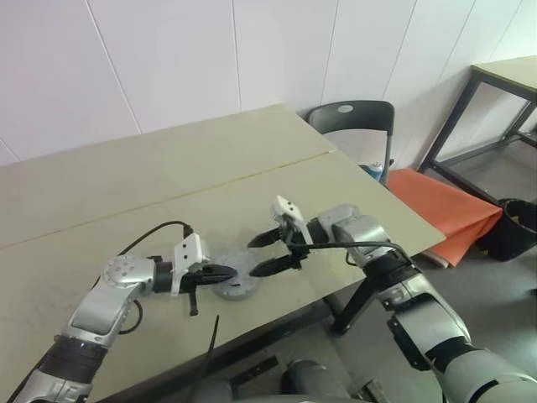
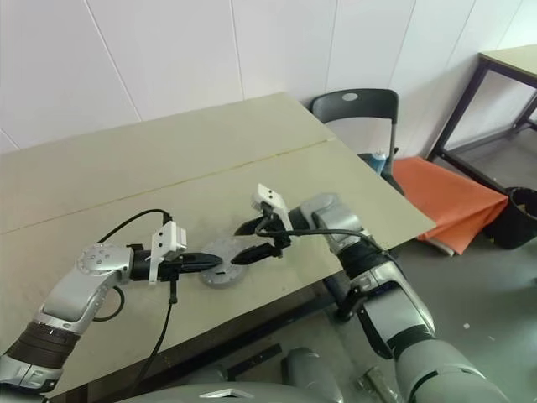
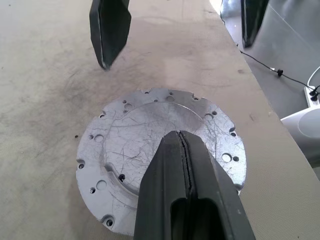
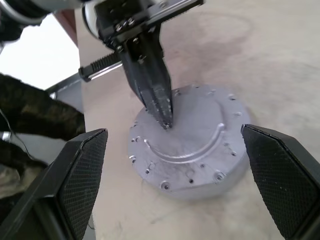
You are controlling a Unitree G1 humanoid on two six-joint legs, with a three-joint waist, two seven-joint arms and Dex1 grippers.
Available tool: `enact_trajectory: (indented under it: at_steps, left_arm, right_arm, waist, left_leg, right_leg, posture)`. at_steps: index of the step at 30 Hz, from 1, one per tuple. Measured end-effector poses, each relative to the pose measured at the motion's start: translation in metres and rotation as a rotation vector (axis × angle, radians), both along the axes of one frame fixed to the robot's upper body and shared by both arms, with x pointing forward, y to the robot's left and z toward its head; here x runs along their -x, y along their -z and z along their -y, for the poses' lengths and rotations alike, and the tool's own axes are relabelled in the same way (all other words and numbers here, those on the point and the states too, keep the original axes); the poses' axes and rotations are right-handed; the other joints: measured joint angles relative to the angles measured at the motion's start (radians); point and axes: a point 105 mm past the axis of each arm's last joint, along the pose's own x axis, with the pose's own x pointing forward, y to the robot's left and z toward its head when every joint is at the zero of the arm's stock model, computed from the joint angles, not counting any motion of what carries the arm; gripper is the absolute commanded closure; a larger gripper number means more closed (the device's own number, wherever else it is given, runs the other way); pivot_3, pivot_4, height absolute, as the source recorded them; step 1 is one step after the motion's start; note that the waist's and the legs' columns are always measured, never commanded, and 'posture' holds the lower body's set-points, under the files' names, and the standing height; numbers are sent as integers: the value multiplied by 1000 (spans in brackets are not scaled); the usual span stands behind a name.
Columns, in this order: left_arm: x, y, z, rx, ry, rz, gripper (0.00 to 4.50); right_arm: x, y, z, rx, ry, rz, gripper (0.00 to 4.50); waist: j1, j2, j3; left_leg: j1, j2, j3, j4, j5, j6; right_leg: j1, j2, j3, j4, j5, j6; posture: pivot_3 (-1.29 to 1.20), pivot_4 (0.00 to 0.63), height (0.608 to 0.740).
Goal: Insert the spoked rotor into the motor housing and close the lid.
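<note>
Lid seated on the housing; finish the closing press

Head views: the round silver-grey metal lid (image 1: 236, 280), ringed with small bolt holes, lies flat on the beige table (image 1: 126, 193) near its front edge, covering the motor housing. The left gripper (image 1: 225, 272), fingers pressed together and holding nothing, tips onto it from the left; the right gripper (image 1: 270, 252) hangs just right, spread wide, empty. Left wrist view: the 2 shut fingers rest on the lid's raised centre. Right wrist view: both wide pads (image 4: 82, 172) straddle the disc, apart from it. Judgement: keep the left tip centred, press straight down, and check the rim sits even all round.
</note>
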Motion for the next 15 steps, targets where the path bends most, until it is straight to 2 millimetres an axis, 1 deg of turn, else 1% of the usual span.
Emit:
enact_trajectory:
  at_steps: [3,6,8,11,13,15]
  left_arm:
    - [1,0,-1,-15,13,11,4500]
    - [2,-1,-2,-27,25,18,4500]
    - [2,-1,-3,-33,32,21,4500]
    - [3,-2,-4,-40,40,29,4500]
    - [3,-2,-4,-43,42,32,4500]
    - [3,-2,-5,-44,41,29,4500]
  right_arm:
    - [-9,6,8,54,92,-7,16]
    - [-13,13,19,111,169,-59,16]
    - [-10,20,25,145,212,-114,16]
    - [-2,30,29,185,255,-213,16]
    - [3,35,29,213,290,-279,16]
    - [5,34,23,226,321,-311,16]
  waist:
    - [-1,0,0]
    - [0,0,0]
    - [0,0,-1]
    - [0,0,-1]
    - [0,1,-1]
    - [-1,2,-3]
  left_leg:
    - [0,0,0,-1,0,0]
    - [0,0,1,-3,0,0]
    - [0,0,1,-5,0,0]
    - [0,0,1,-8,0,0]
    - [0,0,1,-9,0,0]
    - [0,0,1,-10,0,0]
  right_leg:
    - [-1,0,0,0,0,0]
    - [-1,0,0,-1,0,0]
    - [-2,0,1,-2,0,0]
    - [-3,1,1,-2,0,0]
    - [-4,1,1,-2,0,0]
    - [-3,1,1,-2,0,0]
  posture:
    - [0,0,740]
    - [0,0,740]
    - [0,0,740]
    - [0,0,740]
    - [0,0,740]
    - [0,0,740]
